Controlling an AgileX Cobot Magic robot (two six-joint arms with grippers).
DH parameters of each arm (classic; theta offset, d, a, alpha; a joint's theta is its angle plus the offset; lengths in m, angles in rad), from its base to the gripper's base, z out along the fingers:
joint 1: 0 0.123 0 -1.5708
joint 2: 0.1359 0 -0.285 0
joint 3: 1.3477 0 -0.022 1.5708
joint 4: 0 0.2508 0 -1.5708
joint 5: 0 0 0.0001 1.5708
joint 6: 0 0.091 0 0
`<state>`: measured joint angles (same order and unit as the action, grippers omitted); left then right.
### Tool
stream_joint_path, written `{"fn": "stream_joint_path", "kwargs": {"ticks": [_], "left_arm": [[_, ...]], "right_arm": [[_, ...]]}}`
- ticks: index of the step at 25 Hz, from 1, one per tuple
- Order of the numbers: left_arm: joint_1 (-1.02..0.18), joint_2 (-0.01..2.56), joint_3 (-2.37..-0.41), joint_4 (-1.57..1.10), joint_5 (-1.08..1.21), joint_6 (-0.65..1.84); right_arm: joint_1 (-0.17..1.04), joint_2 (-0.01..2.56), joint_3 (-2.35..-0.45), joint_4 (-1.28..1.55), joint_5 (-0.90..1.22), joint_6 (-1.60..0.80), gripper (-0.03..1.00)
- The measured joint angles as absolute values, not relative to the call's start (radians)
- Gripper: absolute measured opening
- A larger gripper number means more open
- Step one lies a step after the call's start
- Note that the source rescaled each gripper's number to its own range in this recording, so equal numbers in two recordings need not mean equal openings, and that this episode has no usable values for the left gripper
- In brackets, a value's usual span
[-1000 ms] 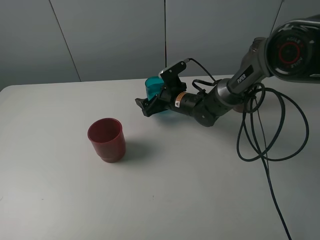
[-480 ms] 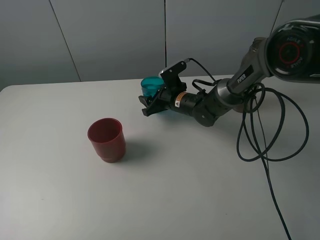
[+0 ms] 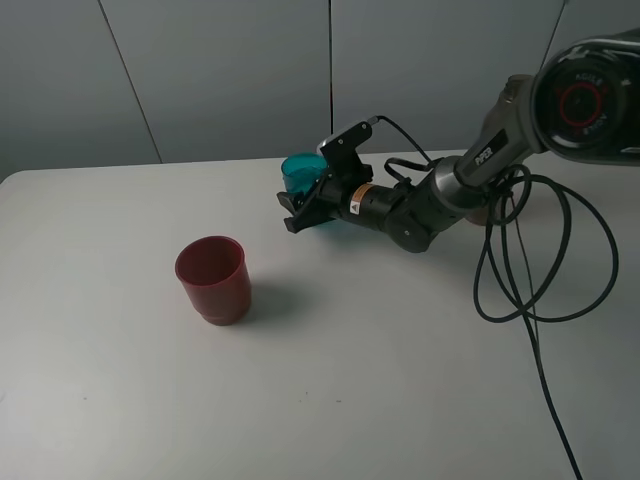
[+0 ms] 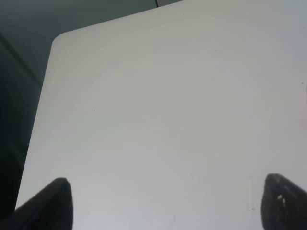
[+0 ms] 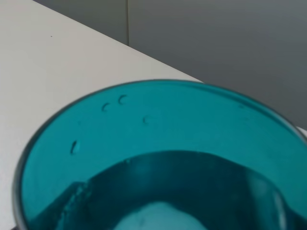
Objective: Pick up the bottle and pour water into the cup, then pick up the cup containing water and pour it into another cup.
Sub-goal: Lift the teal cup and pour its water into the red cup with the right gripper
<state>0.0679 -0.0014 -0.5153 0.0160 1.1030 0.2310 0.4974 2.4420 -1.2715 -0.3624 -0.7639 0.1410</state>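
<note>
The teal translucent cup (image 3: 300,172) stands at the back middle of the white table (image 3: 350,390). My right gripper (image 3: 301,211) is shut on it low on its side. In the right wrist view the cup (image 5: 158,158) fills the frame, with small droplets on its inner wall; the fingers are hidden there. The squat dark red cup (image 3: 212,280) stands upright to the left and nearer the front, apart from the gripper. My left gripper (image 4: 168,203) is open and empty over bare table; only its two dark fingertips (image 4: 53,203) show. The bottle is partly hidden behind my right arm.
Black cables (image 3: 540,260) loop from the right arm down over the right side of the table. A grey wall runs behind the table's back edge. The left wrist view shows a rounded table corner (image 4: 60,40).
In the first half second the right gripper closed on and tilted the teal cup, whose open rim now shows. Nothing has moved since. The red cup stayed put.
</note>
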Motion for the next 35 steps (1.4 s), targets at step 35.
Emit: {"fn": "stream_joint_path", "kwargs": {"ticks": [35], "left_arm": [[0.068,-0.001,-0.515,0.016,1.103,0.231]], "right_arm": [[0.598,2.293,-1.272,-0.678,-0.725,0.185,0.02]]}}
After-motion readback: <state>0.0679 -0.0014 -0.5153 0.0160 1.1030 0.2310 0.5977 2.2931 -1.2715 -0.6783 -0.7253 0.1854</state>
